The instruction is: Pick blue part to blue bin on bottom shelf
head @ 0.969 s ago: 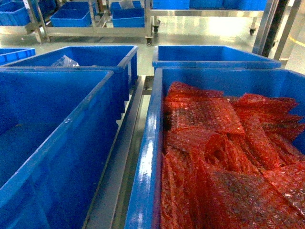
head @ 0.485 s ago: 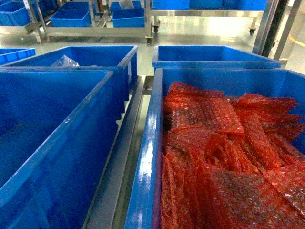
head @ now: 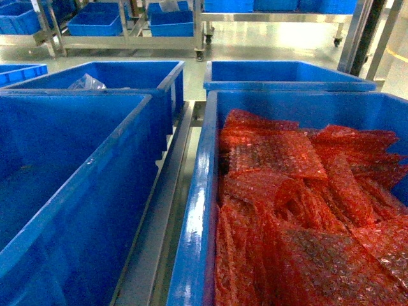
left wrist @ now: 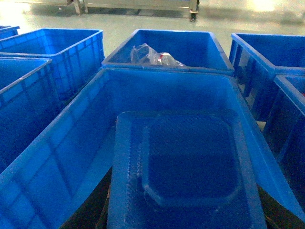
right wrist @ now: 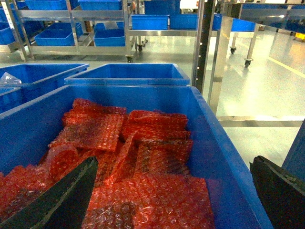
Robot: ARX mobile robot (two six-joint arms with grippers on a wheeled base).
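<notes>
Blue part (left wrist: 190,167): flat squarish tray with a raised centre panel, lying level right under the left wrist camera, over the near blue bin (left wrist: 71,157); no clear long axis, edges square to the bin walls. Left gripper: fingers hidden, can't tell its grip. Right gripper (right wrist: 171,200) spread wide, holding nothing, above a bin (right wrist: 224,162) of red bubble wrap (right wrist: 143,157). Glossy pale floor (right wrist: 257,81), steel racks (right wrist: 128,33) with blue bins behind.

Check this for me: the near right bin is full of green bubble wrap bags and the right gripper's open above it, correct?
Not quite. The bubble wrap bags filling the near right bin are red, not green, as the head and right wrist views show. The right gripper is indeed open above it.
</notes>
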